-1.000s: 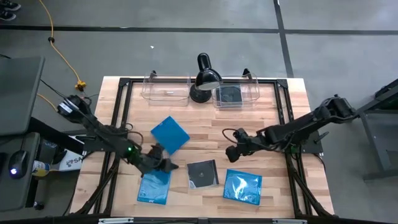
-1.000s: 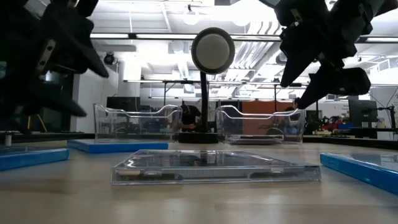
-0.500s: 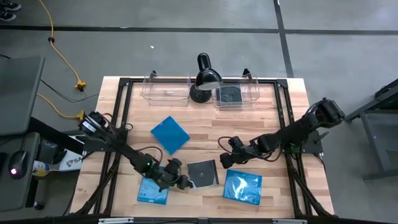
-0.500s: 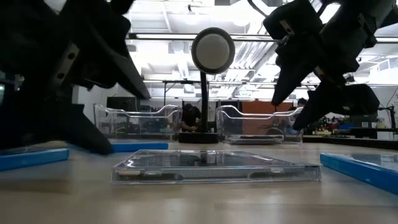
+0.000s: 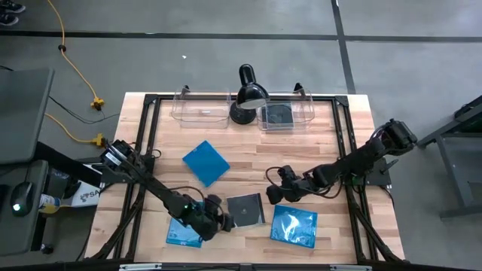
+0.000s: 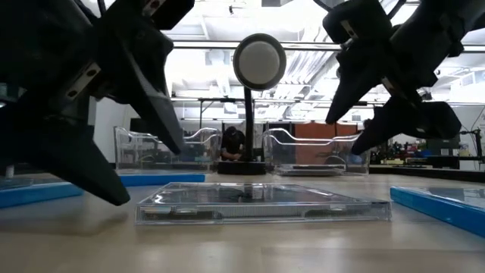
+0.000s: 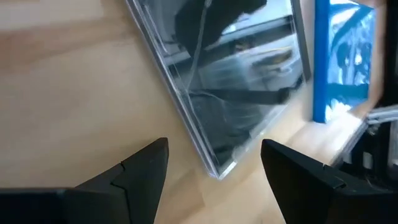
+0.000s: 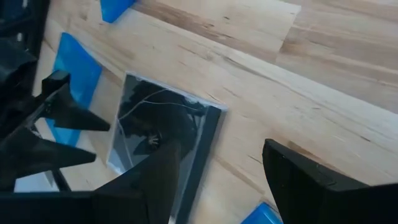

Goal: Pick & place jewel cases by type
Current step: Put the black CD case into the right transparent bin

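Wooden bench (image 5: 248,169) carries the dark jewel case (image 5: 246,209) near its front edge; the left end effector (image 5: 218,222), fingers spread and empty, is just beside its corner, nearer than the spread right end effector (image 5: 276,195).

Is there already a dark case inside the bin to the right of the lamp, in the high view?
Yes, a dark jewel case lies flat inside the clear bin right of the lamp.

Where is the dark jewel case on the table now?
In the high view, the dark jewel case lies near the front edge, between two blue jewel cases.
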Action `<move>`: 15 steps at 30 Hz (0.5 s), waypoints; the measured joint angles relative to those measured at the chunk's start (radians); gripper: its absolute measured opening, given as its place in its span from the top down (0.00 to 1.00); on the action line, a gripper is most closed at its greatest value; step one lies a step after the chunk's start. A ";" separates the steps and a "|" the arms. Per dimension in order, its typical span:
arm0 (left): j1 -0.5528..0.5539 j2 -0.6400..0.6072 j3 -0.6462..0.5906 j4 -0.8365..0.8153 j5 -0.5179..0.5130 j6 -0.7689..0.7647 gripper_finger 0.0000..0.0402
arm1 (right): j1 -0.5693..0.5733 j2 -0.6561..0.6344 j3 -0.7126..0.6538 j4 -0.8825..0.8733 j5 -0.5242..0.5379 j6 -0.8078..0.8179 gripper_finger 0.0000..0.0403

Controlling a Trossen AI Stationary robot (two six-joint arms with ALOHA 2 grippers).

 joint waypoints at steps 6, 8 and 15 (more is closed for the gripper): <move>0.000 0.000 0.007 -0.052 0.000 -0.001 0.37 | 0.014 0.000 0.000 0.040 0.000 -0.003 0.48; 0.000 -0.001 0.006 -0.057 0.000 -0.002 0.37 | 0.016 0.000 0.000 0.042 -0.002 -0.003 0.48; 0.013 0.058 0.007 0.048 -0.019 -0.003 0.37 | 0.016 0.059 0.000 0.101 -0.021 -0.005 0.48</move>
